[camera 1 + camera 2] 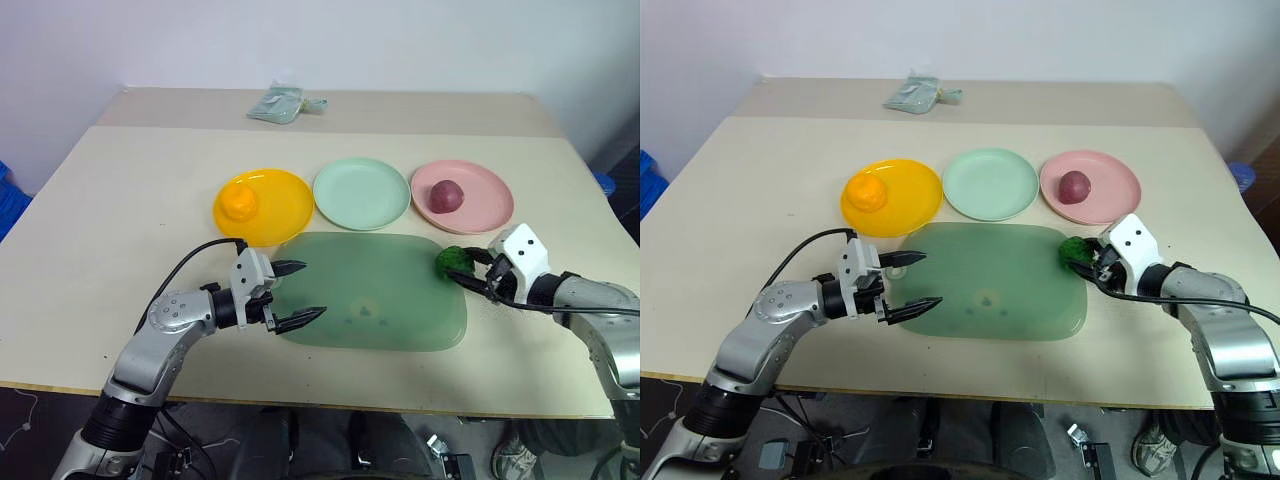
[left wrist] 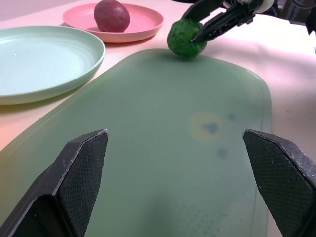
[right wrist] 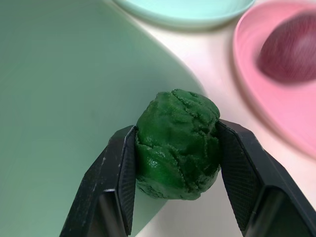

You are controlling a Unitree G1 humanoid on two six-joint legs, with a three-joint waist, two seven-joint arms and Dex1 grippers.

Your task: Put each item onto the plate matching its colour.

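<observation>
Your right end effector is clamped on the green ball: one black textured finger presses each side of it, and the ball sits at the right corner of the green mat, right at the mat's edge. Whether it rests on the mat or is lifted just clear, you cannot tell. The ball is bumpy and creased, almost crumpled in surface, and bright green.

Your left end effector has its two dark fingers spread wide apart with nothing between them, poised at the mat's left edge, well away from the green ball.

On the tabletop beyond the mat stand three round, shallow, smooth plates in a row. The yellow plate carries the orange ball. The mint plate, in the middle, is bare. The pink plate carries the smooth dark purple-red ball. The mat is matte, translucent, rounded at its corners.
</observation>
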